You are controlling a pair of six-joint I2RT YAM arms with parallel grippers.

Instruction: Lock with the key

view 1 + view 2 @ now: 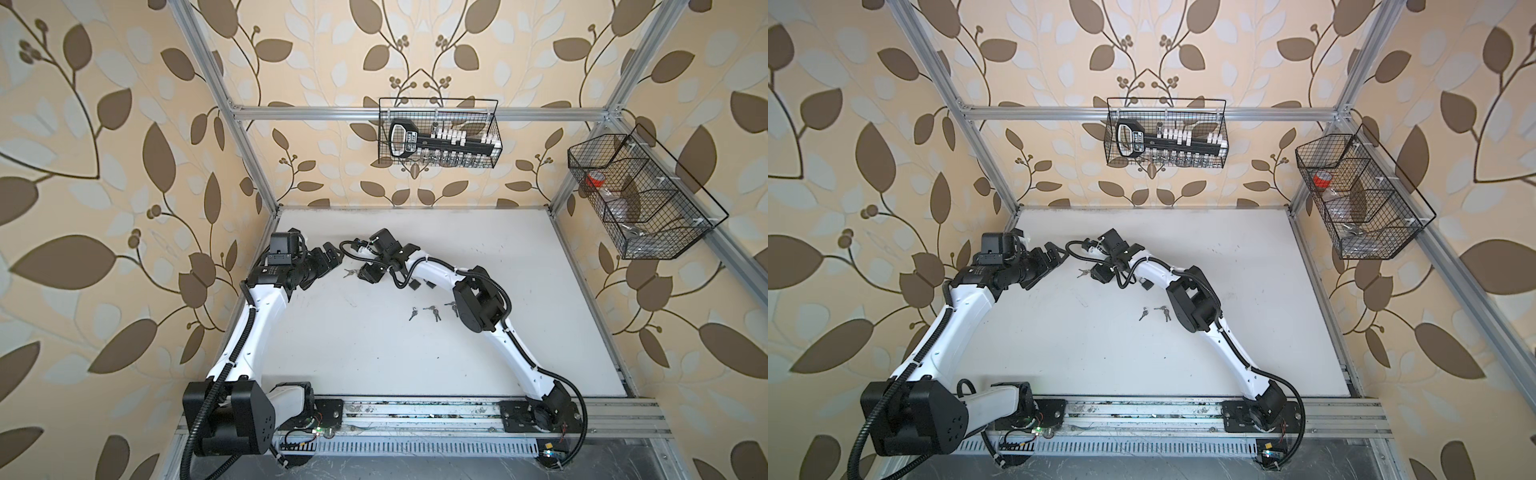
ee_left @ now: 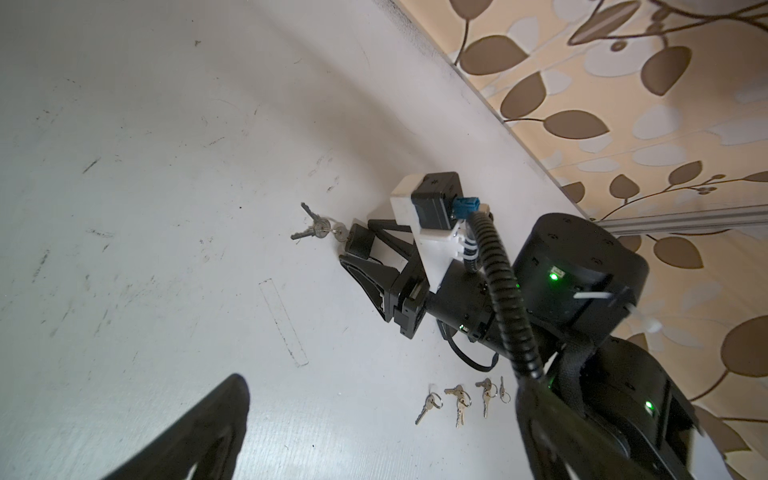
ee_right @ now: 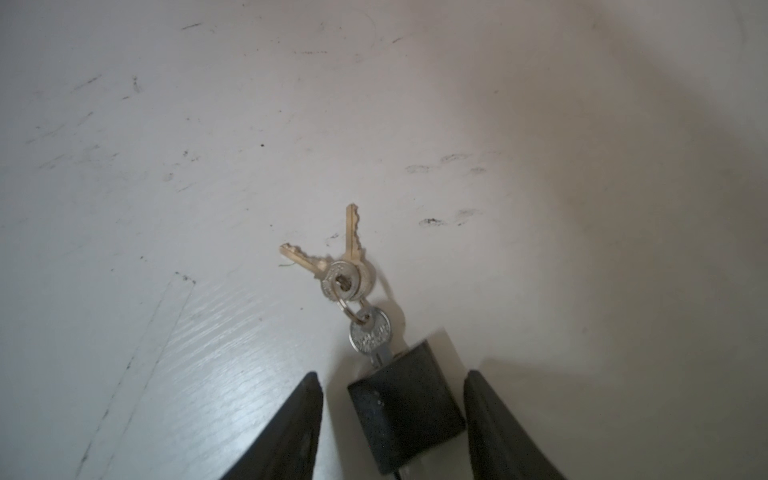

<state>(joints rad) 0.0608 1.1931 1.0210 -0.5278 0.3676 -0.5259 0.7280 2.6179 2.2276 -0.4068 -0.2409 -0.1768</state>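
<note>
The white table is bounded by aluminium posts at its far corners and a rail along the near edge. Its near and middle stretches lie open, and only spare keys and spare black padlocks sit right of centre, beside the right arm's elbow. A wire basket hangs above the far edge and another on the right side, both well clear of the arms. The padlock is a small black block lying far and left of centre. A silver key stands in its keyhole, and two brass-coloured keys fan out from the same ring onto the table. The shackle end is hidden. The right arm bends at the elbow and reaches across the middle, low over the surface. The right gripper has its jaws about half apart and straddles the padlock: a strip of table shows between one finger and the block, and the other finger sits just beside it, so nothing is clamped. The left arm is folded along the far left edge. The left gripper is spread fully wide and empty, pointing toward the padlock but apart from it.
</note>
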